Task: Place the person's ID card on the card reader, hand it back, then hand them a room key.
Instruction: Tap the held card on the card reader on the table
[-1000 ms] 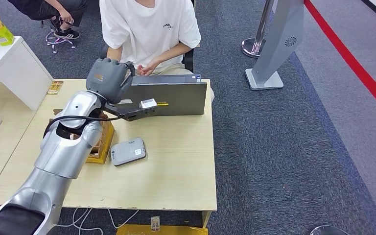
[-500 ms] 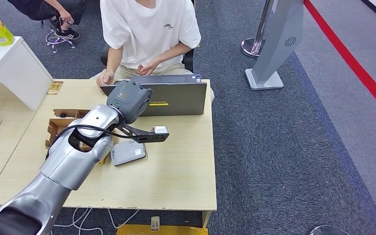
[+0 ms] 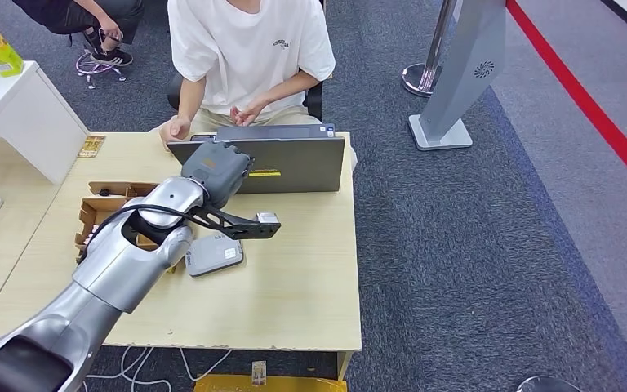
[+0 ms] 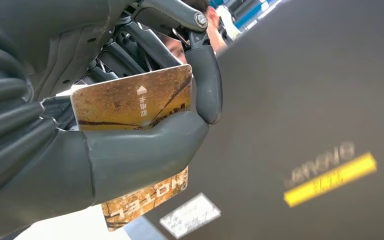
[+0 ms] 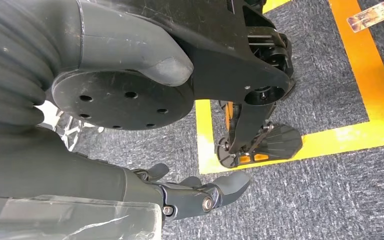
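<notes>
Pinching brown patterned room key (image 4: pixel 130 102), left hand (image 4: pixel 145 145) fingers.

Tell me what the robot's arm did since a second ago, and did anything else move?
The left hand swung from in front of the person down over the table, beside the laptop, mostly in the first half second. It holds a brown room key card between thumb and fingers. The person's arm came down onto the table edge. The card reader, laptop and cardboard box stayed put.

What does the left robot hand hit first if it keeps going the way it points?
Probably the laptop: its dark lid sits right past the left robot hand holding the card. Gap unclear.
</notes>
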`<state>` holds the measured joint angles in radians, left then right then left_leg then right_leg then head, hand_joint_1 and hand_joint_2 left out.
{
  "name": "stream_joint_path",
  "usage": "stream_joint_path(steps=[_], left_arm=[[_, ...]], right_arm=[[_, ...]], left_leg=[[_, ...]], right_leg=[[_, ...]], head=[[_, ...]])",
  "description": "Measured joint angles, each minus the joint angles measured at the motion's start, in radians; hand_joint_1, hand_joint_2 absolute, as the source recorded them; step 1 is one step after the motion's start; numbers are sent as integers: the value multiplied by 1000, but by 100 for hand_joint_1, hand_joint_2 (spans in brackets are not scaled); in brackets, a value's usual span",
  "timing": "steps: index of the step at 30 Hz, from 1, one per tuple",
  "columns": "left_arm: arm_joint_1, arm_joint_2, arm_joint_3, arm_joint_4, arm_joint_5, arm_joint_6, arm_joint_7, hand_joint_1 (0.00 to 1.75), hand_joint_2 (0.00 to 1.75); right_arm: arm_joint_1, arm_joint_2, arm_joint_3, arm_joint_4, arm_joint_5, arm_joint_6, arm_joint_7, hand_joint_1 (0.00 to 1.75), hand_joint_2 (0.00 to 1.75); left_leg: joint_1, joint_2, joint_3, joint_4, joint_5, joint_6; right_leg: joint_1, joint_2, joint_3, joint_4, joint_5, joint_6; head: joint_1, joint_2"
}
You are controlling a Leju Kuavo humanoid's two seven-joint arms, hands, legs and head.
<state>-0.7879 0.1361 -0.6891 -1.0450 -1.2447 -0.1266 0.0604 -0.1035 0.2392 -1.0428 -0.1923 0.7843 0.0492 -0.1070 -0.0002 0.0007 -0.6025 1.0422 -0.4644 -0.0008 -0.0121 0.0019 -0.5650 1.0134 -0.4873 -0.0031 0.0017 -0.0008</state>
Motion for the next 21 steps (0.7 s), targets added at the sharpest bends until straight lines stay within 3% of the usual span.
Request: stream_joint_path(steps=[10,21], left_arm=[[-18,2,-60,65,17,-69,-1,175,175],[-17,19,-106,108,47,-75,-7,175,175]], right_arm=[[0,0,-13,0,0,-3,2,0,175],[0,-1,-19,0,0,-4,3,0,175]], left_leg=[[0,0,0,0,0,0],[0,0,-1,0,0,0]], right_leg=[[0,0,0,0,0,0],[0,0,0,0,0,0]], head=[[0,0],[0,0]])
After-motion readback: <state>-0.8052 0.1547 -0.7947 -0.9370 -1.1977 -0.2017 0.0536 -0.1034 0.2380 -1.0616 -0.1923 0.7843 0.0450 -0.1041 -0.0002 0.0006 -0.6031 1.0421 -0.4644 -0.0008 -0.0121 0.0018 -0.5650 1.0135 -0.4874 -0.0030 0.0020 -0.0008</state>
